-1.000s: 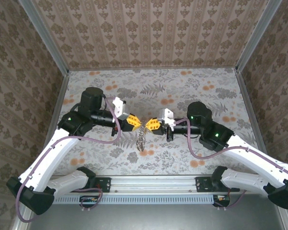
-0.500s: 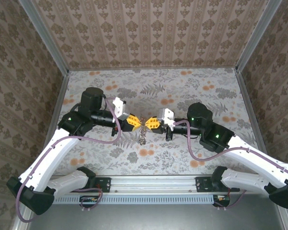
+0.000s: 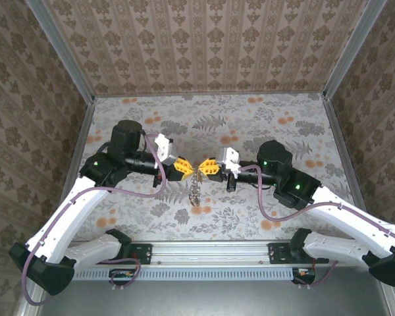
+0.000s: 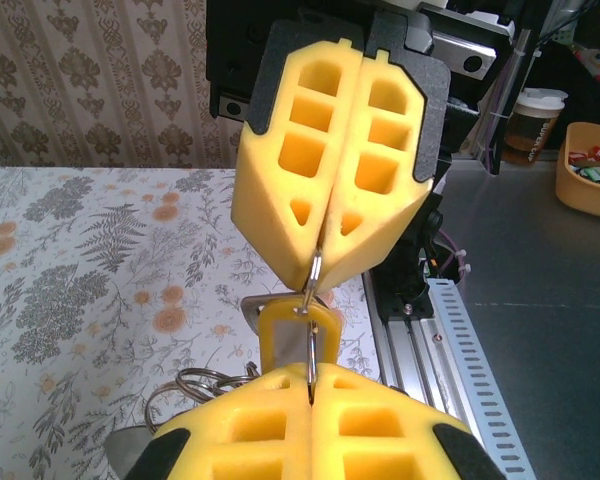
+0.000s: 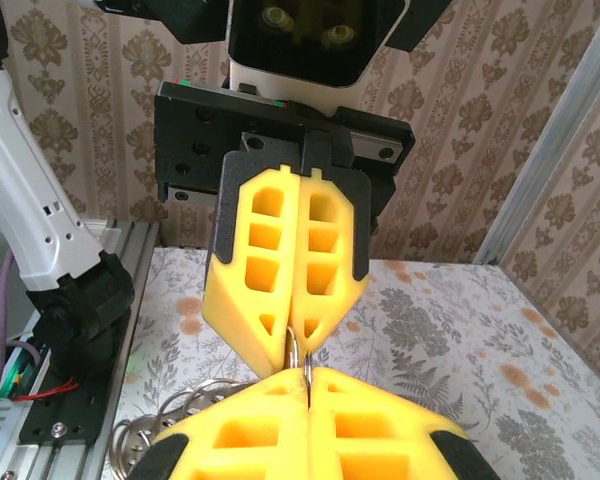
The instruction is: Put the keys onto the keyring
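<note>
**Left wrist view: both grippers pinching metal rings between them**

I am looking along the left gripper [image 4: 311, 388], whose yellow fingers are pressing flat together with no gap. They are clamping the near end of a thin wire loop of the keyring [image 4: 313, 300]. The right gripper [image 4: 321, 262] is facing me tip to tip, its fingers also squeezing shut on a separate metal ring. Only those short runs of wire are separating the two tips.

Just behind the loop, a small yellow piece [image 4: 298, 338] is hanging with a grey metal bit beside it. I am not able to tell whether it is one of the keys. More wire coils of the keyring are trailing down and to the left of my fingers.

From the right wrist I am seeing the mirror of this: the right gripper [image 5: 307, 378] is closing on its ring, and the left gripper [image 5: 298, 330] is meeting it tip to tip. Chain loops are sagging off to the lower left.

From the top view, the left gripper [image 3: 186, 168] and right gripper [image 3: 205, 170] are meeting over the middle of the flowered table [image 3: 263, 125]. The keyring [image 3: 195, 187] is dangling toward the near edge. I cannot tell whether its lower end is touching the table.
</note>
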Tool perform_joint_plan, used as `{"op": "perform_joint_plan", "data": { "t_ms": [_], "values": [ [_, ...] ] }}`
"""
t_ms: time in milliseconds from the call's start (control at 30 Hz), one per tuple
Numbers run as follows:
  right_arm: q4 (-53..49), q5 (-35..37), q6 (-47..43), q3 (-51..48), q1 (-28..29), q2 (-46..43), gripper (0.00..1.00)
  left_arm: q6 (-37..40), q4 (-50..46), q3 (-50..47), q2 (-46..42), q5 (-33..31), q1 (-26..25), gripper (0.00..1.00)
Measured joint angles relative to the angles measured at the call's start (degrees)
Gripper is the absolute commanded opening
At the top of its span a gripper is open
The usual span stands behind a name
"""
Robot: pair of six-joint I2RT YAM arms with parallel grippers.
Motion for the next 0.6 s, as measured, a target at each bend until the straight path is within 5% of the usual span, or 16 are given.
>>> {"op": "perform_joint_plan", "data": {
  "t_ms": [600],
  "values": [
    [-0.04, -1.75, 0.28, 0.87, 0.39, 0.31, 0.0, 0.0, 0.02, -0.2, -0.04, -0.02, 0.0, 0.0]
  ]
}}
